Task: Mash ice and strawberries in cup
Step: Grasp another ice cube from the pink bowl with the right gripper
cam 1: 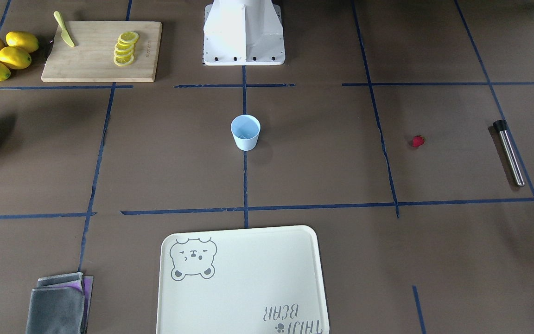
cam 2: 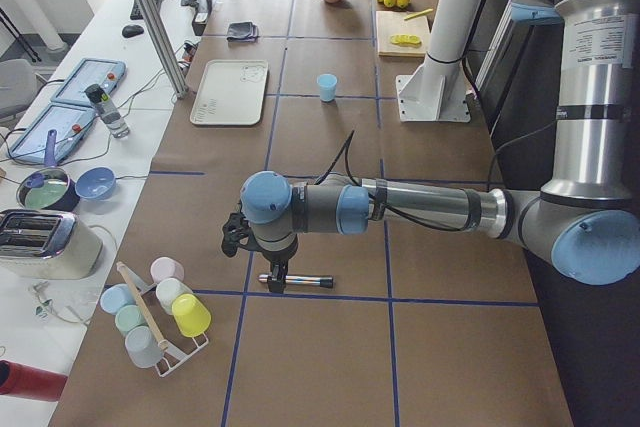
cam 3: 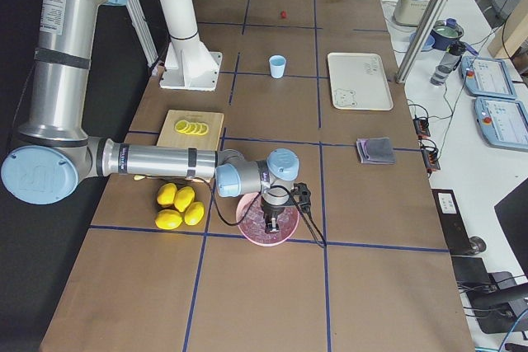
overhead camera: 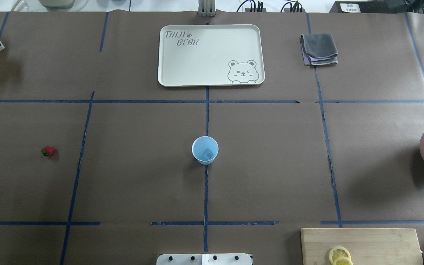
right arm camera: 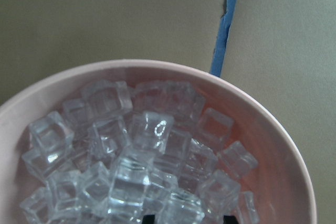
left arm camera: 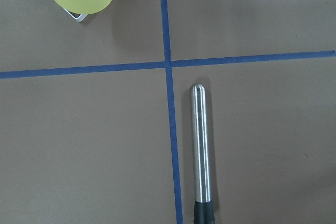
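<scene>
Standing mid-table, cup (overhead camera: 205,149) with ice (overhead camera: 208,155) inside; strawberry (overhead camera: 48,151) well apart, leftward

Bright even light, soft shadow beside the cup (cam 1: 245,132), glints on ice (right arm camera: 142,166), wrist close-up slightly soft

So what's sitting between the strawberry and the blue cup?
Nothing. The overhead view shows only brown paper and one blue tape line between strawberry and cup.
</scene>
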